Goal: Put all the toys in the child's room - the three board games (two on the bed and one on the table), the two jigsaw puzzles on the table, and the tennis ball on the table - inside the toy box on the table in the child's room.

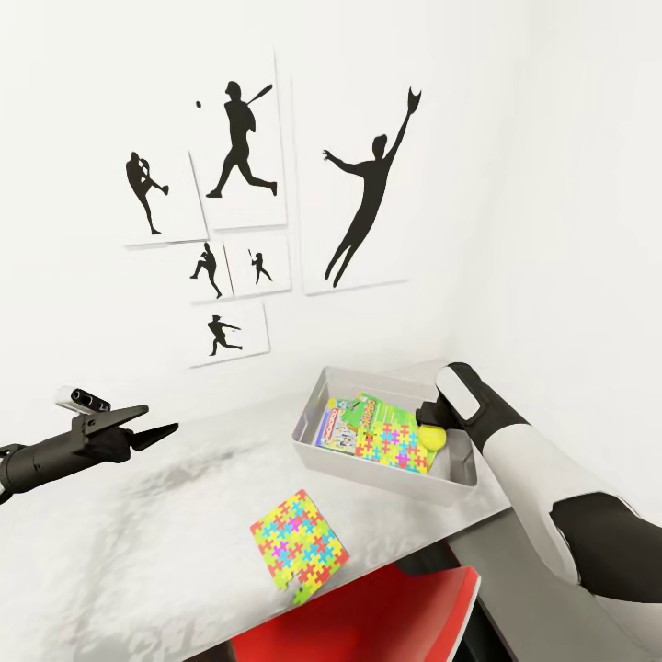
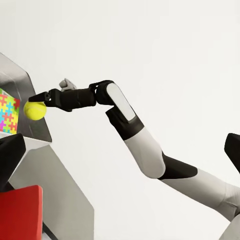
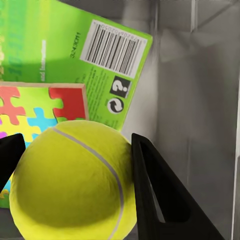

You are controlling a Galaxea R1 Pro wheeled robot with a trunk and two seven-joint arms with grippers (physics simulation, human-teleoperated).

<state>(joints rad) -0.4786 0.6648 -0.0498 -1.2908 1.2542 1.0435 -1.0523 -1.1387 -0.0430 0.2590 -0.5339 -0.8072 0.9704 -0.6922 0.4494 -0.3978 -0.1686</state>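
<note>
Right gripper (image 3: 75, 190) clasps tennis ball (image 3: 70, 180) — arm half-hiding toy box (image 1: 313, 409).

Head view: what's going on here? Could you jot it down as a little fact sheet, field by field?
Setting: grey table against a white wall with baseball silhouette prints
Toy box: grey, on the table, already holding board games and one puzzle
Right gripper: over the box, shut on the tennis ball
Left gripper: held above the table, holding nothing, jaws look open
Still outside: second puzzle, flat near the table's front edge
Foreground: red chair
</note>
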